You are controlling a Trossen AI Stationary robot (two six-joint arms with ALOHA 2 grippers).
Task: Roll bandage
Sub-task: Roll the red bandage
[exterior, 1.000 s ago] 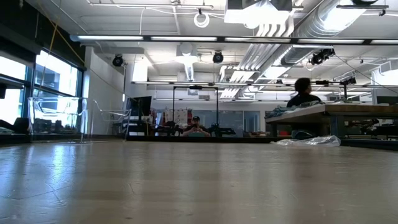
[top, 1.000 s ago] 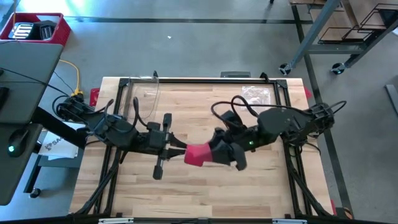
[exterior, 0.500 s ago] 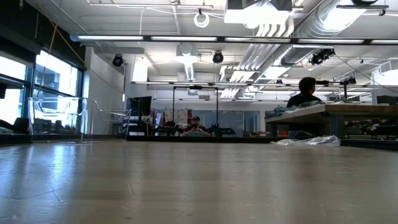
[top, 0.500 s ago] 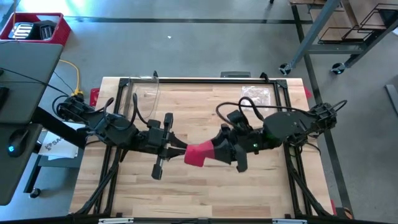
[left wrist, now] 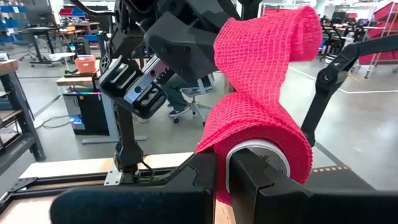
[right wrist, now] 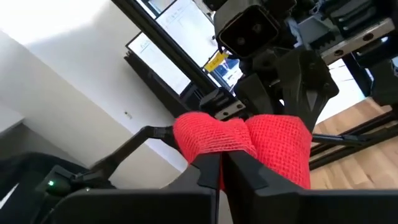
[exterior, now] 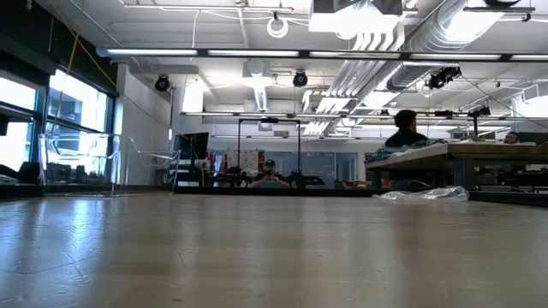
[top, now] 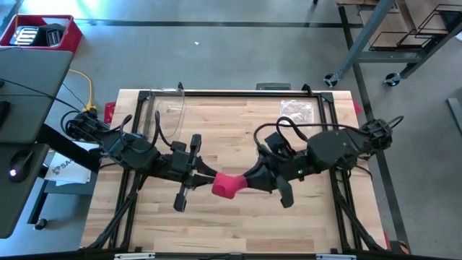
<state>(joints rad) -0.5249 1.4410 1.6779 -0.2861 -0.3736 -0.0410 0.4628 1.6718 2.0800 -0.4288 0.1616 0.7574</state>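
Note:
The red bandage [top: 226,185] hangs above the middle of the table between my two grippers. In the left wrist view it is a partly wound roll [left wrist: 261,134] around a white core, with a loose strip [left wrist: 267,43] rising from it. My left gripper [top: 206,177] comes from the table's left and is shut on the roll. My right gripper [top: 249,180] comes from the table's right and is shut on the loose strip [right wrist: 242,143]. Neither gripper nor the bandage shows in the low view. My left gripper pinches the near end of the roll [left wrist: 217,140], beside the white core [left wrist: 258,155], between its two shut fingers. The fingers point level, from the table's left. The roll is lifted clear of the table. My right gripper pinches the bunched loose strip [right wrist: 217,146] between its two shut fingers, with several layers gathered there. The fingers point level, from the table's right. The strip stands above the roll in a slack loop, clear of the table.
A crinkled clear plastic bag [top: 297,110] lies at the table's far right, also in the low view [exterior: 424,194]. A clear plastic piece [top: 173,108] stands at the far left. Black frame rails [top: 216,94] edge the table. People show in the room beyond.
My right gripper has rolled its wrist and shut on the bandage's loose strip. The red bundle between the grippers now looks narrower and more gathered than before. My left gripper has kept its hold.

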